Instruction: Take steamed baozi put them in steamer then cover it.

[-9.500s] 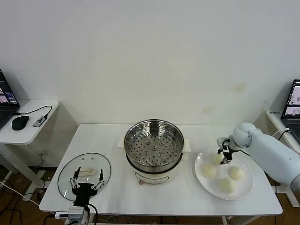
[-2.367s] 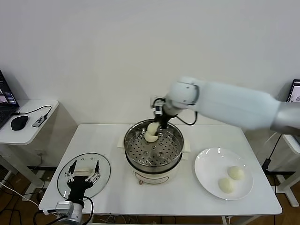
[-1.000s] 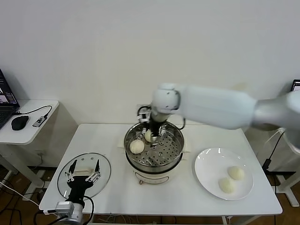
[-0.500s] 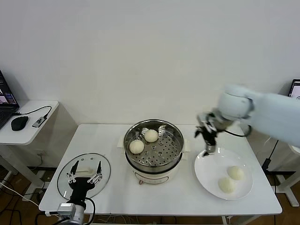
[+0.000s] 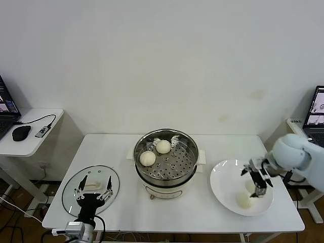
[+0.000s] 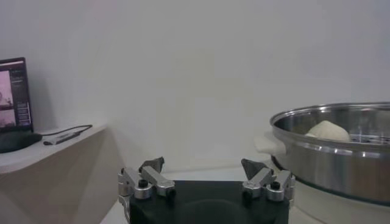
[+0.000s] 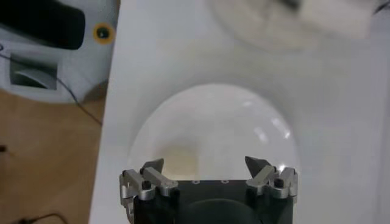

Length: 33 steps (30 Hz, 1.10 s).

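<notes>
The right claw (image 5: 258,180) has left the steamer (image 5: 166,158) and come back across the worktop (image 5: 202,212) to the white plate (image 5: 223,190), where it now hovers with its jaws spread wide and empty over the two steamed baozi that remain there, one at about the plate's 3 o'clock (image 5: 250,186), partly hidden behind the fingers, and one at about 5 o'clock (image 5: 244,201). Half a second ago it was only at the plate's 11 o'clock edge, and a second ago it was inside the pot letting go of a bun, so the change is a completed drop-off followed by a return for the next pick. Two baozi now lie on the perforated tray, one near the pot's 12 o'clock (image 5: 163,146) and one near 9 o'clock (image 5: 147,158), close to each other but apart. By that count the loading looks half done (two in, two to go), and the likely next step is a descent onto the nearer bun on the plate; the dough will probably give under the fingers, so a gentle close seems wise. The left claw (image 5: 93,195) waits released at the worktop's 7 o'clock corner, poised above the glass lid (image 5: 76,190) with its white handle (image 5: 91,186), which lies flat and untouched; covering cannot sensibly start until the plate is cleared.
</notes>
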Motion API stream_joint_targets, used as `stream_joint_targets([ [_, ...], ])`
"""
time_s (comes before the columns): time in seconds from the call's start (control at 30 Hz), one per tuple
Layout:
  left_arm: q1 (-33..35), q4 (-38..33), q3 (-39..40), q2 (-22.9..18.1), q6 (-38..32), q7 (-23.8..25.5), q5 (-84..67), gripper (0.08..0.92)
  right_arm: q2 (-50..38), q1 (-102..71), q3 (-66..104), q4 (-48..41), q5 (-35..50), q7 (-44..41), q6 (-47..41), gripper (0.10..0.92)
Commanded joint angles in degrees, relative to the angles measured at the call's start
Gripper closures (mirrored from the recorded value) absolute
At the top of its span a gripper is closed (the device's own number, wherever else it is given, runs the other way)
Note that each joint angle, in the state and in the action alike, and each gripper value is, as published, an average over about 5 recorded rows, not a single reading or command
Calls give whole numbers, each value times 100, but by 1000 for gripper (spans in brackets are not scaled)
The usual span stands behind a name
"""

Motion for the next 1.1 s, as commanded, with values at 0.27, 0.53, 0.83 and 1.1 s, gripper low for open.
stream_joint_targets([
  [0.27,39,-19,-51,-15,-39,-3,22,177,288,-2100,1424,-414,-825,440,193,203],
  [0.53,40,-10,-110,-15,-47,-3,19,177,761,-1862,1243,-838,-865,566,204,203],
  [0.83,18,38,-120,-41,-58,-4,17,177,917,-1794,1182,-1050,-908,592,167,203],
  [1.1,13,39,-117,-50,-60,-3,17,177,950,-1804,1191,-1067,-876,558,96,288],
])
